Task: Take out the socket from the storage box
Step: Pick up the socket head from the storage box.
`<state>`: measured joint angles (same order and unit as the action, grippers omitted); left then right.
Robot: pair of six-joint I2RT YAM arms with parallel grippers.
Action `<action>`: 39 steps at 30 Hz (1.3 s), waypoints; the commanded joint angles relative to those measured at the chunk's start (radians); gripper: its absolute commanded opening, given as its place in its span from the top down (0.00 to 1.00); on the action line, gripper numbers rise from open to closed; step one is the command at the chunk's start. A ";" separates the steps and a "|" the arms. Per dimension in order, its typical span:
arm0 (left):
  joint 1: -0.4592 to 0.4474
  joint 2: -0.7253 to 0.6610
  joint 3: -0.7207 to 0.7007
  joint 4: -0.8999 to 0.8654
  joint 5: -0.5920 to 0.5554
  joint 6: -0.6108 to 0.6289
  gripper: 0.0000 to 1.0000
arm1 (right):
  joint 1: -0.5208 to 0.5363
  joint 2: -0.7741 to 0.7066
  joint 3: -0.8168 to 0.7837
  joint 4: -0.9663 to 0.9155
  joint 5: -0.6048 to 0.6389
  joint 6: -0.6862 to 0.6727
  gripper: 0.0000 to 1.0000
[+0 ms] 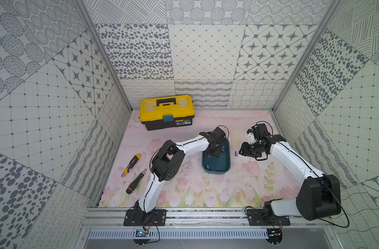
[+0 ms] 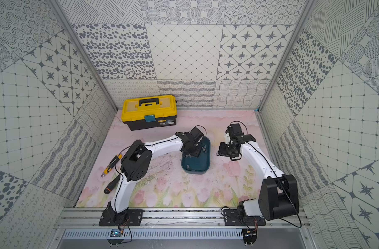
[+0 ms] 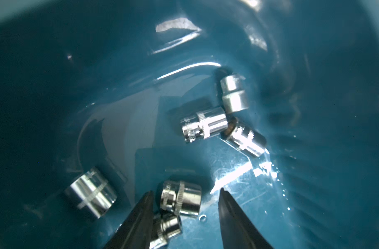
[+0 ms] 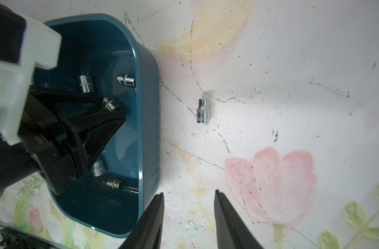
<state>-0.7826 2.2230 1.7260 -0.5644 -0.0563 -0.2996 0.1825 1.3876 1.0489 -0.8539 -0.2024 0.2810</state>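
Note:
The storage box [image 1: 216, 169] [image 2: 197, 170] is a shallow dark teal tub in the middle of the floral mat, seen in both top views. Several chrome sockets lie on its floor. My left gripper [image 3: 186, 190] [image 1: 212, 154] reaches down inside it and stands open. One socket [image 3: 181, 199] lies between its fingertips, apart from one finger. A smaller socket [image 3: 167, 226] rests against the other finger. Three more sockets [image 3: 202, 125] cluster by the tub wall [image 3: 98, 64]. My right gripper [image 4: 189, 192] [image 1: 243, 151] hangs open and empty over the mat beside the tub rim [image 4: 149, 107]. A lone socket [image 4: 202, 111] [image 1: 236, 153] lies on the mat.
A yellow-lidded black toolbox [image 1: 167, 111] stands shut at the back left. A yellow and black knife [image 1: 131, 165] and a black screwdriver [image 1: 137, 181] lie on the mat's left side. Patterned walls enclose three sides.

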 commanded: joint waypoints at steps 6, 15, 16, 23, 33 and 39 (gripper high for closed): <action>-0.008 0.023 0.020 -0.018 0.013 0.067 0.49 | -0.003 -0.020 -0.007 0.029 -0.012 0.007 0.57; -0.007 0.042 0.027 0.013 -0.034 0.047 0.52 | -0.003 -0.025 -0.010 0.029 -0.015 0.009 0.57; -0.007 0.044 0.027 0.018 -0.033 0.046 0.53 | -0.003 -0.025 -0.010 0.030 -0.014 0.009 0.57; -0.007 0.049 0.033 0.021 -0.025 0.047 0.68 | -0.003 -0.023 -0.014 0.029 -0.011 0.007 0.57; -0.007 -0.009 -0.002 0.013 0.001 0.002 0.75 | -0.003 -0.020 -0.014 0.034 -0.016 0.006 0.56; -0.004 -0.133 -0.041 -0.003 -0.002 -0.051 0.76 | -0.003 -0.040 0.008 0.033 -0.044 0.007 0.57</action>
<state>-0.7830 2.1746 1.7046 -0.5491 -0.0715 -0.2932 0.1825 1.3857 1.0431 -0.8474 -0.2207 0.2813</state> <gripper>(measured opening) 0.300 0.434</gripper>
